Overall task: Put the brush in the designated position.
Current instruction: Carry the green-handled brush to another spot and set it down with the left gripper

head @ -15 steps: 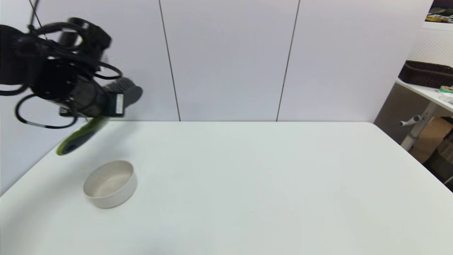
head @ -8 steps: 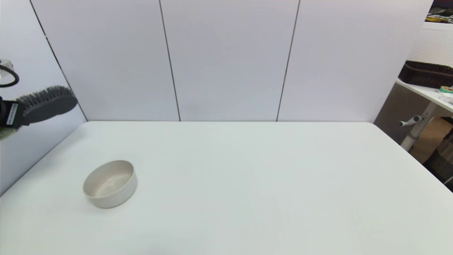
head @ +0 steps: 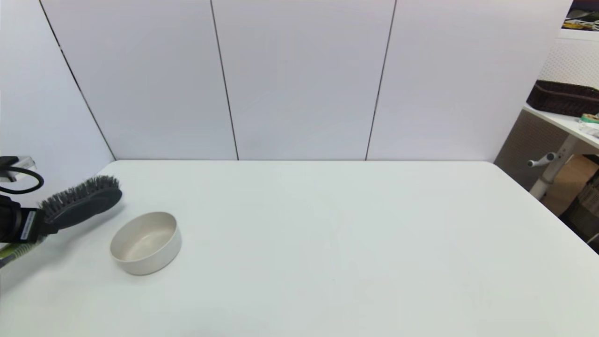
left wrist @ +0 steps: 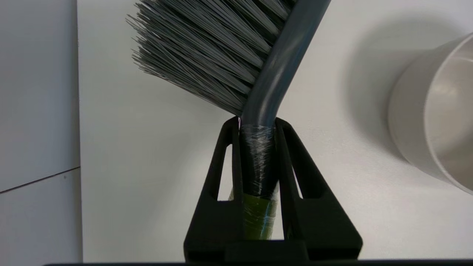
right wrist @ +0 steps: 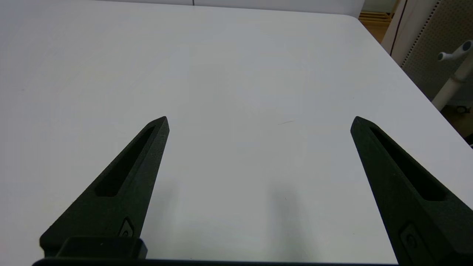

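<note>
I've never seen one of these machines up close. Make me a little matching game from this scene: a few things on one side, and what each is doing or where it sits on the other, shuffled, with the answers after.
Things
1. brush
2. cream bowl
3. left gripper
4. right gripper

States
A. open, holding nothing, above bare table
B. standing on the table, nothing inside
C. shut around a handle
D. held off the table, bristles up, at the robot's left edge

Pairs: 1-D, 2-B, 3-C, 4-A
</note>
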You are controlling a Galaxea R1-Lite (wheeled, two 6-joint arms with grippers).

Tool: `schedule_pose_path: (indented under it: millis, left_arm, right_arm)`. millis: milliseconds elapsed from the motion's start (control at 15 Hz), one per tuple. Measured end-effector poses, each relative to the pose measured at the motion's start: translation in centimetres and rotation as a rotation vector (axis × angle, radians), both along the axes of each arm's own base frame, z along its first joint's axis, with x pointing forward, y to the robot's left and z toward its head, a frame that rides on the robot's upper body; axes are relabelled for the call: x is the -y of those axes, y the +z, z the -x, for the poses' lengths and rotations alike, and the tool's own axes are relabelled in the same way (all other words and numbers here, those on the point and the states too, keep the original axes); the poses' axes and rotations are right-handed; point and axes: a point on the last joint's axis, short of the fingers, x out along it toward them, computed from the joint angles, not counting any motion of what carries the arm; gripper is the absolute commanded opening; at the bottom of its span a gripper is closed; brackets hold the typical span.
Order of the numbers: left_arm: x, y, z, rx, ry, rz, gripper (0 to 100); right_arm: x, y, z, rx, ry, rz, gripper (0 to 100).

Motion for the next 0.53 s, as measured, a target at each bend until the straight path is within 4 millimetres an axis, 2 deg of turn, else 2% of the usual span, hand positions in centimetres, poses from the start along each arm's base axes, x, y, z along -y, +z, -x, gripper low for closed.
schedule_pose_path:
  millis: [267, 533]
  left_arm:
    - [0.4, -4.1, 0.5, 0.064, 0.085, -0.031, 0]
    - [0.8, -4.8, 0.6, 0.074, 0.168, 0.031, 0]
  right_arm:
    - [0.0, 0.0, 0.0, 0.000, 0.000, 0.000, 100]
    - [0.0, 0.0, 0.0, 0.000, 0.001, 0.000, 100]
